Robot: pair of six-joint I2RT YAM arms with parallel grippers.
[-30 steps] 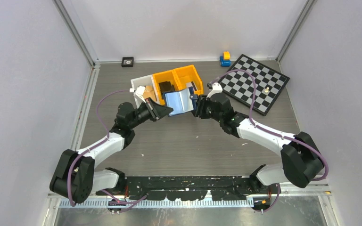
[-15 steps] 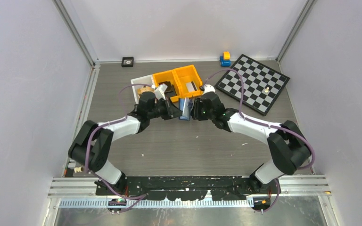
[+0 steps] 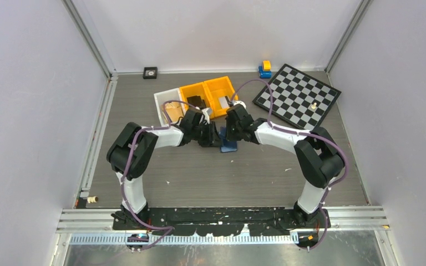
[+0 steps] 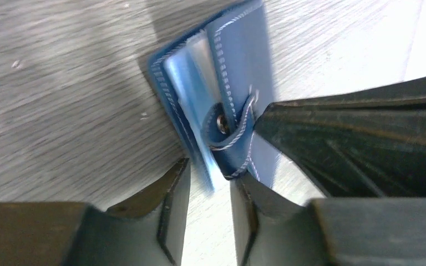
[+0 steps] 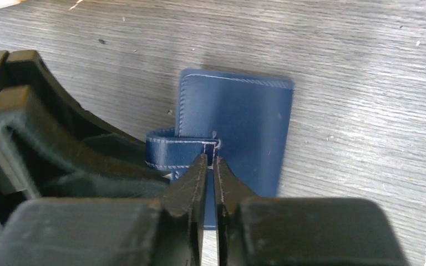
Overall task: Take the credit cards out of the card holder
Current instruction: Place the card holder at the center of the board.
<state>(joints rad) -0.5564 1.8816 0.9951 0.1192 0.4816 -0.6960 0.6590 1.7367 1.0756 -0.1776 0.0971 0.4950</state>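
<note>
Currently the card holder (image 5: 238,122) is lying folded shut on the table (image 5: 366,66), in front of the orange bins (image 3: 211,91), with both arms brought in over it from opposite sides. No credit cards are exposed; in the left wrist view a pale blue-grey layer is seen between the navy covers, but it cannot be told whether this is lining or a card. The left gripper (image 4: 208,221) is held low at one corner of the holder with its fingers parted, and nothing is clamped between them. The right gripper (image 5: 209,166) is placed at the free end of the snap tab (image 5: 180,148), its fingers drawn almost together with only a thin slit left; whether the tab is actually pinched cannot be told. The step in hand is judged to be the fastening of the snap so that the holder stays shut. For this, the tab should be caught close to its stud and not at the stitched edge, where a thin strap is likely to slip out. The push is best directed squarely against the cover, so that the snap is pressed shut and not dragged. The body of the holder should be pinned or gripped by the left fingers first, since a light wallet is otherwise likely to be carried along the table with the tab.
</note>
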